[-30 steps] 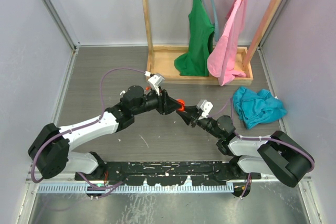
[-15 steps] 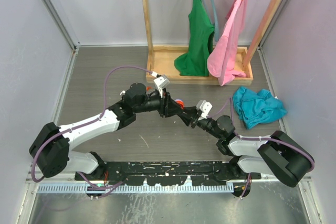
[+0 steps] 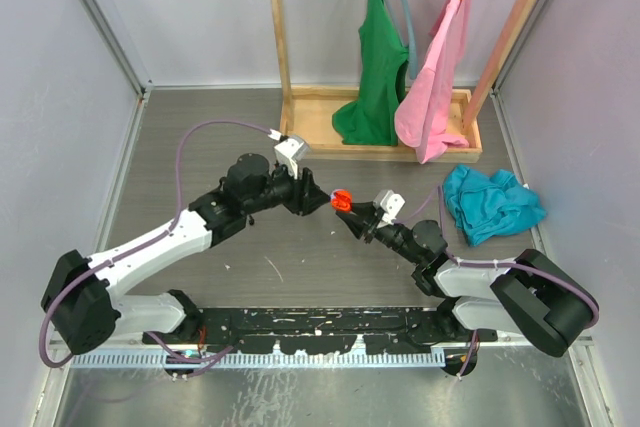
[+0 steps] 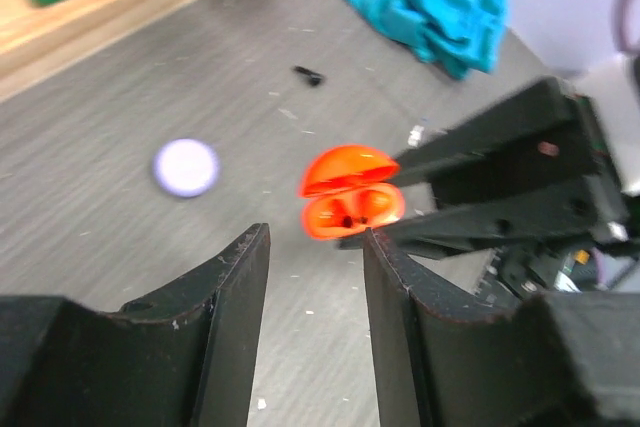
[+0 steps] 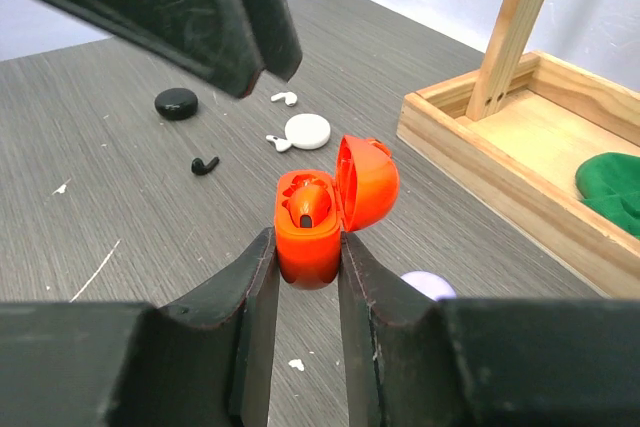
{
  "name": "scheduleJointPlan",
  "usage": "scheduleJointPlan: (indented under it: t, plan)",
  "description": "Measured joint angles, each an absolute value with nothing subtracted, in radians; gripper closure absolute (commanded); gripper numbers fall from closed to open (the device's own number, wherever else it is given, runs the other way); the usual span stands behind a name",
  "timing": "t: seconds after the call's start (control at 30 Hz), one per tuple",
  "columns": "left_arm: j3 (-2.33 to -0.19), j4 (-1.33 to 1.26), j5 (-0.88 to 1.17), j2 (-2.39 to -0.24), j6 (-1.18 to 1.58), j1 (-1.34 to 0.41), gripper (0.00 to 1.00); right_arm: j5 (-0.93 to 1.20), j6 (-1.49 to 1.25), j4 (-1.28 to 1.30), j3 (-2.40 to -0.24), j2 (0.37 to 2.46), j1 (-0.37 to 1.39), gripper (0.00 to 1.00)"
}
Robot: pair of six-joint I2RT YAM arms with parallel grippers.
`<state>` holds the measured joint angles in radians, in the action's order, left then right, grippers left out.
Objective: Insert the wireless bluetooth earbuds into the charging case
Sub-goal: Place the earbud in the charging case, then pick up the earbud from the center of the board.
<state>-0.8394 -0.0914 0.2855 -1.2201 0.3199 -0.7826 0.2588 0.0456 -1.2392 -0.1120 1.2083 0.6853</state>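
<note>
Right gripper (image 5: 305, 245) is clamped on the red case (image 5: 310, 229), which stands upright with its lid hinged open. Left gripper (image 4: 315, 245) has its jaws apart and holds nothing; its tips are just beside the case. On the table (image 5: 120, 217) lie a black bud (image 5: 204, 164), a white bud (image 5: 284, 98) and a second white bud (image 5: 277, 142) beside a white disc (image 5: 307, 131). Contents of the case wells cannot be determined.

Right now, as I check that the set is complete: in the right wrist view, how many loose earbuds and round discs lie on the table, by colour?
white earbuds: 2
black earbud: 1
black disc: 1
white disc: 1
lilac disc: 1
Total: 6
A white fleck at the bottom edge is too small to tell.
</note>
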Motion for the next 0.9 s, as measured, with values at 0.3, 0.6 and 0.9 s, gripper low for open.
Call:
scheduleJointPlan:
  t: [0.3,0.6,0.9]
  plan:
    - [-0.949,0.058,0.045,-1.358,0.303,-0.652,0.54,0.218,0.056,-1.237,-0.112,1.218,0.685,0.99]
    - [-1.094,0.151,-0.098,-1.647,0.297,-0.553,0.54,0.202,0.070,-1.237,-0.112,1.225,0.685,0.99]
    - [-1.216,0.204,-0.168,-1.822,0.263,-0.514,0.55,0.201,0.076,-1.233,-0.112,1.232,0.685,0.99]
